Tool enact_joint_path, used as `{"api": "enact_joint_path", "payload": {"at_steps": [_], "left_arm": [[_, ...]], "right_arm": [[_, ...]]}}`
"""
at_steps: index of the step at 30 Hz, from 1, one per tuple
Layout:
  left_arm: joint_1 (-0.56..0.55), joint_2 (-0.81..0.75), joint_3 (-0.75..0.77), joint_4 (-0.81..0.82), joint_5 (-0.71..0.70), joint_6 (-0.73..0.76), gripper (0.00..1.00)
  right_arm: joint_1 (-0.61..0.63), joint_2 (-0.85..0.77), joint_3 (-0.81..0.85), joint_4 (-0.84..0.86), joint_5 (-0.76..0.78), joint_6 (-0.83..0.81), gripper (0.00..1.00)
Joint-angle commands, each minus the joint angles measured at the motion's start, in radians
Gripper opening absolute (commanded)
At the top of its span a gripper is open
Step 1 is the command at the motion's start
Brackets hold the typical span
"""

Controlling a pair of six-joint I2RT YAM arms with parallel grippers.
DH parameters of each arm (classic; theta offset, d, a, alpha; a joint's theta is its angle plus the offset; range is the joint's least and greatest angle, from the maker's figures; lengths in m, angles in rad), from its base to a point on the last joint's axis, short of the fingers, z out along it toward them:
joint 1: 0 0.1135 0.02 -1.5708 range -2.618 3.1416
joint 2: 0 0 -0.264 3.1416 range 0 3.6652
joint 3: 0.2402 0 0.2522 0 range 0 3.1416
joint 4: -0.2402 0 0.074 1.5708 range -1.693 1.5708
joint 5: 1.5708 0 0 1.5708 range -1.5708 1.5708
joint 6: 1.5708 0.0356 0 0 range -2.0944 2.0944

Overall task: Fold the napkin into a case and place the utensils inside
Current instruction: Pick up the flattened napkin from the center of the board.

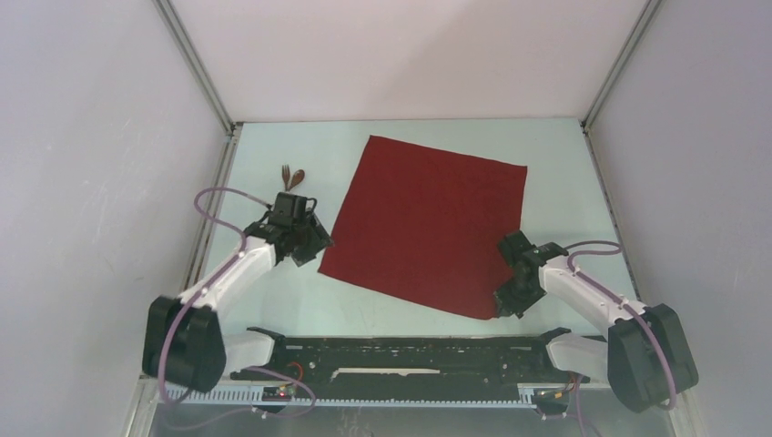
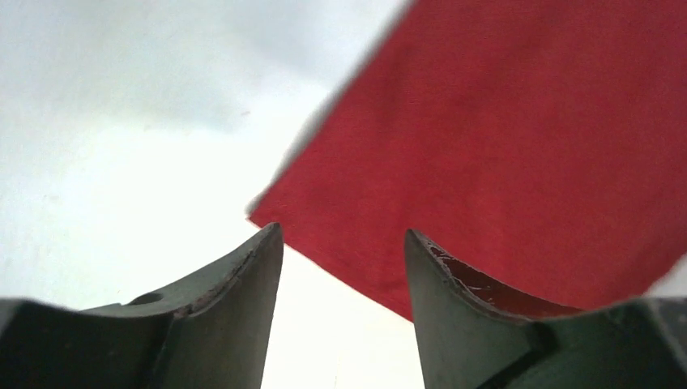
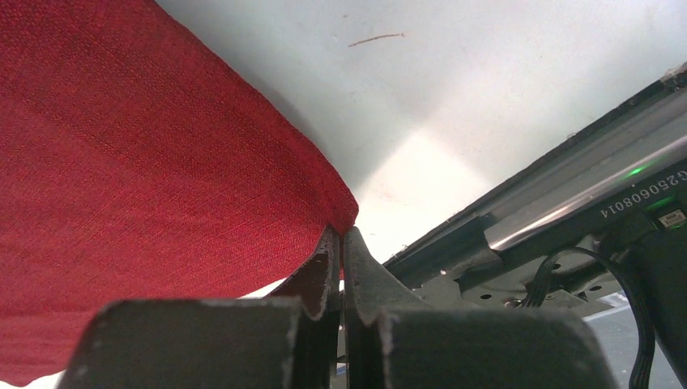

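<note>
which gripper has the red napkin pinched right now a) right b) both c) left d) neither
A: in the right wrist view the right gripper is closed on a corner of the napkin, while the left gripper has its jaws apart at another corner.

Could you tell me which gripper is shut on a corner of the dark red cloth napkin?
The right gripper, pinching the near-right corner of the dark red cloth napkin; the left gripper stands open.
</note>
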Motion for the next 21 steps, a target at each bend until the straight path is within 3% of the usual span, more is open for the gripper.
{"api": "enact_joint_path", "payload": {"at_steps": [1,9,15,21], "left_arm": [[0.006,0.145,0.076,-0.186,-0.143,-0.200,0.61],[-0.079,0.368,0.294,-0.499,-0.284,-0.368,0.60],[-0.104,0.487,0.338,-0.517,-0.235,-0.404,0.63],[-0.110,0.505,0.323,-0.498,-0.237,-0.430,0.64]], "right_arm": [[-0.003,-0.019,0.035,-0.059,0.028,-0.002,0.00],[-0.011,-0.063,0.038,-0.052,0.017,-0.042,0.00],[-0.016,-0.075,0.038,-0.032,-0.007,-0.091,0.00],[-0.029,-0.097,0.038,-0.032,-0.011,-0.103,0.00]]}}
